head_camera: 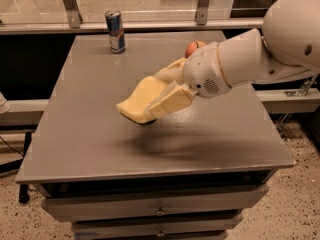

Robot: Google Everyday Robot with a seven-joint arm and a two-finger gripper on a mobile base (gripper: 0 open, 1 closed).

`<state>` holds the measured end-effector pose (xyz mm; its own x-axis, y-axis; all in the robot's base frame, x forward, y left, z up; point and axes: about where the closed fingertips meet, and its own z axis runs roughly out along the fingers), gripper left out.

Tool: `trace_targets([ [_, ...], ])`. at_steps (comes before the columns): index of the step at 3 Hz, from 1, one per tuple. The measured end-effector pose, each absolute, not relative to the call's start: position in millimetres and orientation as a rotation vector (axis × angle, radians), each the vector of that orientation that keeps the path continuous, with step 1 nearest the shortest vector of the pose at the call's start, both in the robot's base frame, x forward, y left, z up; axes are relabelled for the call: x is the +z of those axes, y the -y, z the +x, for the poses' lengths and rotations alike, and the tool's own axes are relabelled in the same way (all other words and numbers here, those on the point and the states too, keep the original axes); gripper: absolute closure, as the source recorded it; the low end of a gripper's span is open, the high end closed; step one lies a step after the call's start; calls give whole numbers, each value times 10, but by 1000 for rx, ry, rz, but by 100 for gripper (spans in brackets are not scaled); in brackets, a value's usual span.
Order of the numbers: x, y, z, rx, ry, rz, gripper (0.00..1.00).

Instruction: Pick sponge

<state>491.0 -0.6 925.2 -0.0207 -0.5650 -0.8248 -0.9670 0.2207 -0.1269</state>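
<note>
The pale yellow sponge (pixel 139 101) is held in the air above the middle of the grey table (pixel 90 134), with its shadow on the tabletop below. My gripper (pixel 167 91) is shut on the sponge, its cream fingers (pixel 170 100) clamping the sponge's right part from both sides. The white arm reaches in from the right. The far end of the sponge sticks out to the left of the fingers.
A blue and silver drink can (pixel 115 31) stands at the table's back left. A red apple (pixel 192 48) sits at the back, partly hidden behind my wrist. Drawers are below the table's front edge. A railing runs behind the table.
</note>
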Motion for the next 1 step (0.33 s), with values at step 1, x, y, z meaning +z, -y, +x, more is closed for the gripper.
trace_targets([
  [1, 9253, 5, 4909, 630, -1691, -1446, 100],
])
